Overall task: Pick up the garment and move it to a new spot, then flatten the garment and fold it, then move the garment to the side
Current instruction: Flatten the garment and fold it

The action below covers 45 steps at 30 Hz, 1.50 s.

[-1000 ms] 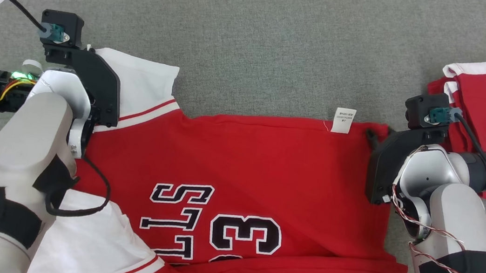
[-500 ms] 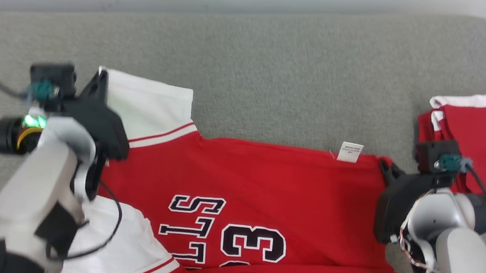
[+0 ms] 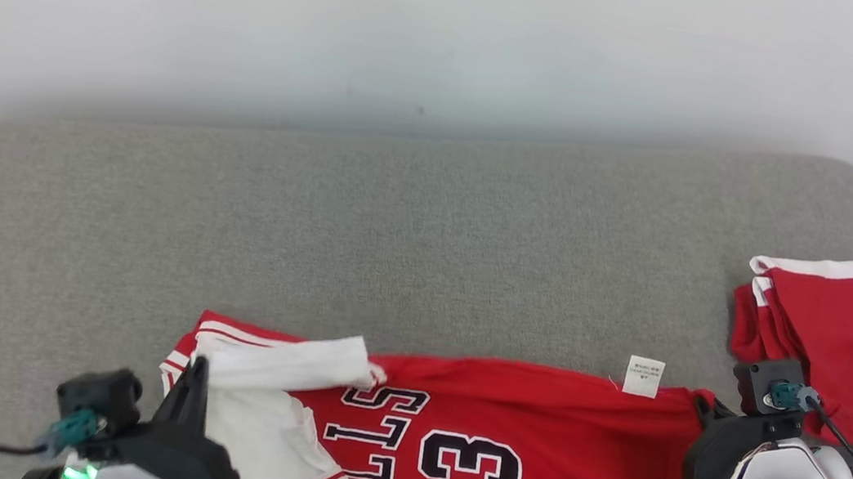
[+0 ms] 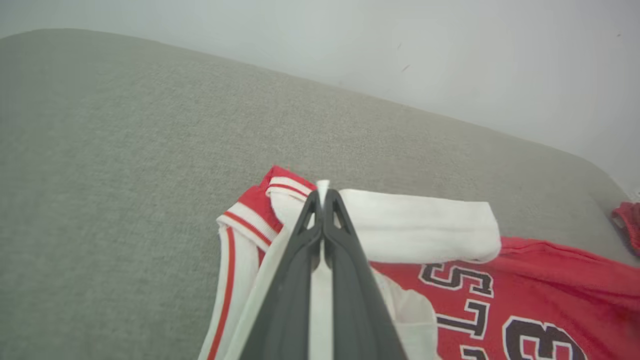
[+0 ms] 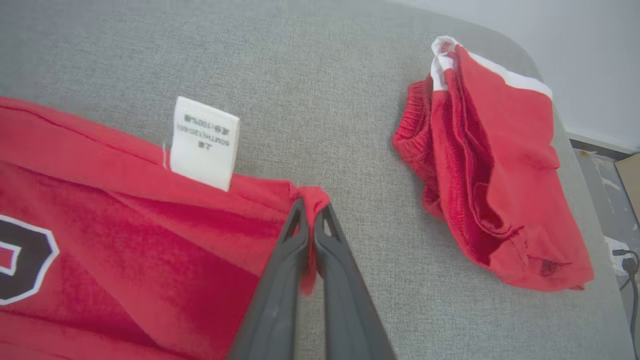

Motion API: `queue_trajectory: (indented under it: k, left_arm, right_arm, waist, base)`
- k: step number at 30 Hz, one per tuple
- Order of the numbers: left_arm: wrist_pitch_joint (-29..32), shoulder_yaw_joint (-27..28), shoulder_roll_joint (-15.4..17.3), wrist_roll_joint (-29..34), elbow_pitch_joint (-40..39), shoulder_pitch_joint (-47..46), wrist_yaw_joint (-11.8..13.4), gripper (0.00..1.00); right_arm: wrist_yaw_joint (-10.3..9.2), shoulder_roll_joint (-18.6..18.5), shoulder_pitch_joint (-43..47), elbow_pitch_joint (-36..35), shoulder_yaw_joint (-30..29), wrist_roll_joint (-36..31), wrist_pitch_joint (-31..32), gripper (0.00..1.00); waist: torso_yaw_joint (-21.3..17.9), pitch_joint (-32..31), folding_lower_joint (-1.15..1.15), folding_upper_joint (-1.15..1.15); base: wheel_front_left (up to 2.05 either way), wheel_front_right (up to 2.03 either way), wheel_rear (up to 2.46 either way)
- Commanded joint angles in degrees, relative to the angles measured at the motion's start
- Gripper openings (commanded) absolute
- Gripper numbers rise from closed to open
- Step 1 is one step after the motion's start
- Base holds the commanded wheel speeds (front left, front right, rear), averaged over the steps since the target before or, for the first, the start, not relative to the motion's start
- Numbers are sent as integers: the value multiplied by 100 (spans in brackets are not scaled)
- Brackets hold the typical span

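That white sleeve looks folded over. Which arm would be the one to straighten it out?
Probably the left. The left gripper is shut on the white sleeve at its edge; the right gripper pinches a red corner of the jersey at the other end, by the care label.

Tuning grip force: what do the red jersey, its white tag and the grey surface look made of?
Red jersey: soft matte knit, probably cotton or a blend; it creases and folds limply. White tag: thin printed fabric label, flat with crisp edges; fibre unclear. Grey surface: matte woven upholstery, by its coarse flecked texture.
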Motion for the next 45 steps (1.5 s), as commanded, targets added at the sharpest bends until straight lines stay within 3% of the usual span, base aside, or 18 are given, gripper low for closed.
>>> queue_trajectory:
  k: [1, 8, 22, 23, 24, 25, 29, 30, 31, 37, 41, 45]
  left_arm:
    - [108, 56, 90, -48, -333, 316, 144, 0]
    - [461, 98, 268, -132, -1254, 1119, 530, 0]
    - [637, -43, 176, -256, -1644, 1840, 754, 0]
    - [659, -58, 173, -274, -1673, 1925, 775, 0]
    - [660, -62, 165, -286, -1687, 1964, 782, 0]
    - [665, -70, 154, -295, -1690, 2002, 801, 0]
    - [639, -84, 132, -310, -1632, 2060, 828, 0]
    - [631, -109, 182, -233, -1587, 2051, 829, 39]
    - [644, -139, 232, -171, -1533, 2045, 829, 100]
    - [740, -299, 478, 96, -1286, 2103, 884, 100]
    - [518, -356, 649, 364, -1292, 2109, 914, 100]
    - [-284, -297, 684, 718, -1471, 1995, 878, 100]
  right_arm:
    - [-17, -74, 80, -80, 46, 17, -70, 0]
    - [-17, -428, 218, -237, 582, 340, 41, 0]
    - [-17, -1454, 293, -298, 1834, 835, 690, 0]
    - [-17, -1588, 304, -255, 1951, 912, 795, 5]
    - [-17, -1633, 304, -262, 1993, 947, 817, 46]
    - [-17, -1652, 304, -242, 1971, 984, 861, 100]
    - [-17, -1640, 367, -227, 1846, 1132, 894, 100]
    - [-17, -1625, 386, -244, 1791, 1164, 860, 100]
    - [-17, -1601, 412, -263, 1742, 1180, 864, 100]
    - [-17, -1405, 648, -497, 1184, 1294, 1153, 100]
    - [-17, -1150, 968, -864, 439, 1112, 1174, 100]
    - [-16, -375, 1390, -1323, -769, 780, 648, 100]
  waist:
    - [136, -243, 1, 0]
    - [202, -407, 1, 0]
    - [310, -455, 1, 0]
    - [335, -466, 1, 0]
    - [345, -472, 1, 0]
    - [354, -477, 1, 0]
    - [394, -502, 1, 0]
    - [399, -508, 1, 0]
    - [402, -516, 1, 0]
    - [425, -594, 1, 0]
    - [481, -661, 1, 0]
    - [573, -715, 1, 0]
  base:
    - [0, 0, 0]
    - [0, 0, 0]
    - [0, 0, 0]
    - [0, 0, 0]
    - [0, 0, 0]
    - [0, 0, 0]
    - [0, 0, 0]
    - [0, 0, 0]
    - [0, 0, 0]
    - [0, 0, 0]
    - [0, 0, 0]
    - [0, 0, 0]
